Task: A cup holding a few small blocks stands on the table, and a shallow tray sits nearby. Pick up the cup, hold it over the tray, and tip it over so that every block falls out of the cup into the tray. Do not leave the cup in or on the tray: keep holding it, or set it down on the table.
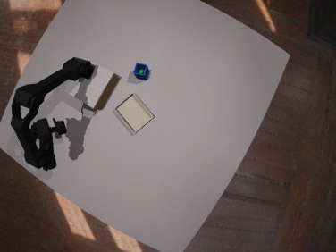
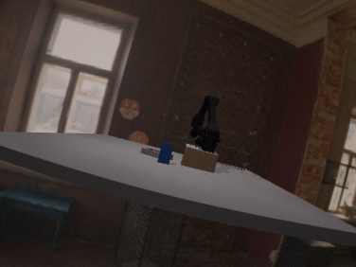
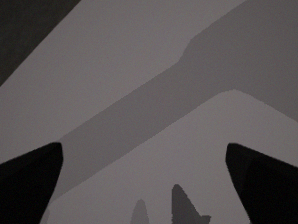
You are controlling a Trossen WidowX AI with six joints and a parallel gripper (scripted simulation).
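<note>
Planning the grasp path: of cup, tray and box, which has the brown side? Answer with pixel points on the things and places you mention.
The box (image 1: 99,85) (image 2: 200,158), nearest the arm; the cup is blue, the tray pale.

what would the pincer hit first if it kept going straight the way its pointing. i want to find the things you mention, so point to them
Most likely the table top (image 1: 201,112) (image 2: 118,166) (image 3: 150,100): the wrist view shows only that between and ahead of the spread pincer (image 3: 145,152), with shadows across it. How far off it is remains unclear.

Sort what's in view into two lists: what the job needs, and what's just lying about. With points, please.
For the job:
- blue cup (image 1: 144,78) (image 2: 165,153), upright on the table
- green block (image 1: 141,71), inside it
- tray (image 1: 134,113) (image 2: 150,151)

Just lying about:
- brown and white box (image 1: 107,92) (image 2: 200,158), on the table
- blue bench (image 2: 37,201), beyond the table
</note>
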